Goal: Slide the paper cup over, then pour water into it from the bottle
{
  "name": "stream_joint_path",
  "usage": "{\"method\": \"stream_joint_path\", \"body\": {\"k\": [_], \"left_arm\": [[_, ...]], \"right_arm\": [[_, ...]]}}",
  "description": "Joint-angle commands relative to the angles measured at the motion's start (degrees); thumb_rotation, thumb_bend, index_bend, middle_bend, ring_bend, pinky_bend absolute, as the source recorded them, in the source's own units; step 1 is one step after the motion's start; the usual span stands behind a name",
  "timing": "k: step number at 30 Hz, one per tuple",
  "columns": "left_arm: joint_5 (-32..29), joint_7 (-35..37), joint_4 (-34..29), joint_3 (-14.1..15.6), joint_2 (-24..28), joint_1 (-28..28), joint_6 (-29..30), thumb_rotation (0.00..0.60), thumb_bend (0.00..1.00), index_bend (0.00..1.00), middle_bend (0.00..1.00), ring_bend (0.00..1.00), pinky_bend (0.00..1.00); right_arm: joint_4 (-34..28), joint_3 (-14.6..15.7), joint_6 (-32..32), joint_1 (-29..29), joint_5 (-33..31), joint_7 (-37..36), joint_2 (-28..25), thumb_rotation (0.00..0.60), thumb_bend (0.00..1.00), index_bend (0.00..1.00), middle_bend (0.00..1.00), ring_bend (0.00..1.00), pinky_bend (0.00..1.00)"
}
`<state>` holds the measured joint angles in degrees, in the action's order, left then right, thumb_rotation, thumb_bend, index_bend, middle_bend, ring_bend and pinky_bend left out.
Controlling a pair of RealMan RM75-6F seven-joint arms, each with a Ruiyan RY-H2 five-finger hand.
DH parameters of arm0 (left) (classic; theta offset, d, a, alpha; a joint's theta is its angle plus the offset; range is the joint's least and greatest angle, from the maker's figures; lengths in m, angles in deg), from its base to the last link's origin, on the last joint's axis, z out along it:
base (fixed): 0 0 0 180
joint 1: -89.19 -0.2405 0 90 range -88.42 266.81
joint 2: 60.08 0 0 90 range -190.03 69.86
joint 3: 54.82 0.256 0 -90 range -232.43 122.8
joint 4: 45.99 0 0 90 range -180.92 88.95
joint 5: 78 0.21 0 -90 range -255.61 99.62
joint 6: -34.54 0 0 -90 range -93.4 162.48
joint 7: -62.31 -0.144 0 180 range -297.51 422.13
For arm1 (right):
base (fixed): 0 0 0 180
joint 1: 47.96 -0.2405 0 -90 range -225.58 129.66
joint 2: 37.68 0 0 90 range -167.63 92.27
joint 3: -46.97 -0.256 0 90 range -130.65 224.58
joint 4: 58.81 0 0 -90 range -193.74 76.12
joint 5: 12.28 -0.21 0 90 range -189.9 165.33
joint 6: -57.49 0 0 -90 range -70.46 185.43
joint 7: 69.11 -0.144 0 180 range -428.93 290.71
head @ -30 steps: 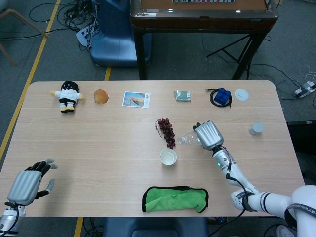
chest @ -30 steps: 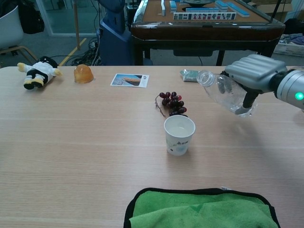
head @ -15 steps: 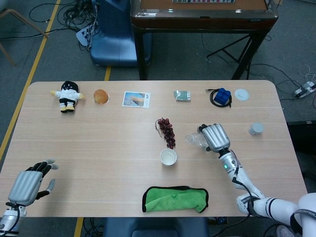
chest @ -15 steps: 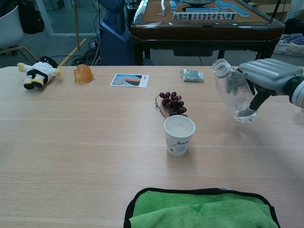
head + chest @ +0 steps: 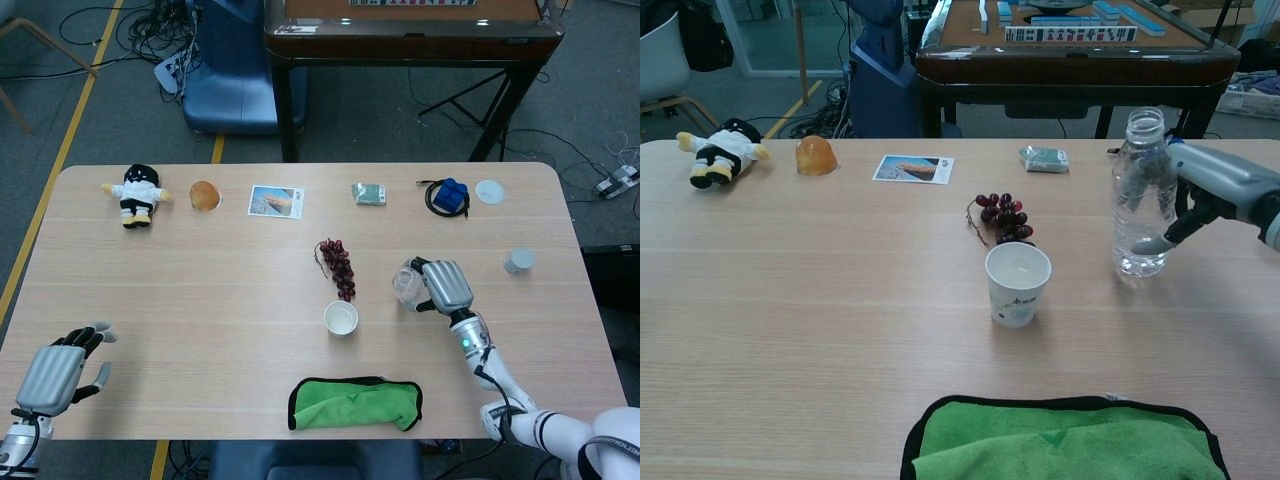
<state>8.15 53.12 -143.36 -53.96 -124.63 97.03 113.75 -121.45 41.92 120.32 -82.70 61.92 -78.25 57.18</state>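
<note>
Your right hand (image 5: 1210,190) grips the clear plastic water bottle (image 5: 1142,195), which stands upright and uncapped on the pale wooden counter (image 5: 200,290), its base on or just above the surface; from the chest view I cannot tell which. The white paper cup (image 5: 1017,284) sits near the counter's middle, with the bottle at about 2 o'clock from it in the chest view, near but apart. A bunch of dark red grapes (image 5: 1002,218) lies just beyond the cup at 12 o'clock. A green cloth with a black edge (image 5: 355,402) lies at the cup's 6 o'clock by the near edge.

Your left hand (image 5: 58,372) hovers above the near left corner, holding nothing, fingers apart.

Along the far side, from 9 toward 3 o'clock in the head view: a small plush doll in black and white (image 5: 136,193), an orange round object (image 5: 204,195), a picture card (image 5: 275,201), a small green packet (image 5: 369,194), a blue block on a black cable (image 5: 449,196) and a white round lid (image 5: 489,191). A small grey cap-like object (image 5: 518,262) sits near the right edge.
</note>
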Motion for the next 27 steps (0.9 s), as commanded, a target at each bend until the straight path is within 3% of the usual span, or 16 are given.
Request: {"method": "stream_joint_path", "body": {"k": [1, 11, 20, 27], "left_arm": [[-0.2, 0.0, 0.1, 0.0, 0.0, 0.0, -0.1, 0.600, 0.40, 0.35, 0.23, 0.27, 0.43], [-1.0, 0.3, 0.4, -0.3, -0.2, 0.0, -0.3, 0.600, 0.40, 0.35, 0.23, 0.27, 0.43], [-1.1, 0.4, 0.2, -0.3, -0.2, -0.1, -0.3, 0.600, 0.40, 0.34, 0.23, 0.27, 0.43], [-1.1, 0.6, 0.0, -0.3, 0.2, -0.2, 0.0, 0.600, 0.40, 0.34, 0.23, 0.27, 0.43]], "right_arm": [[5.3, -0.2, 1.0, 1.5, 2.7, -7.7, 3.2, 0.600, 0.06, 0.62, 0.67, 0.58, 0.60], [14.6, -1.4, 2.5, 2.4, 5.3, -20.2, 8.7, 0.600, 0.05, 0.62, 0.67, 0.58, 0.60], [20.2, -1.6, 1.8, 2.6, 6.5, -27.1, 12.1, 0.600, 0.02, 0.62, 0.67, 0.58, 0.60], [21.0, -1.4, -1.2, 2.5, 6.7, -30.3, 12.3, 0.600, 0.00, 0.61, 0.57, 0.50, 0.60]]}}
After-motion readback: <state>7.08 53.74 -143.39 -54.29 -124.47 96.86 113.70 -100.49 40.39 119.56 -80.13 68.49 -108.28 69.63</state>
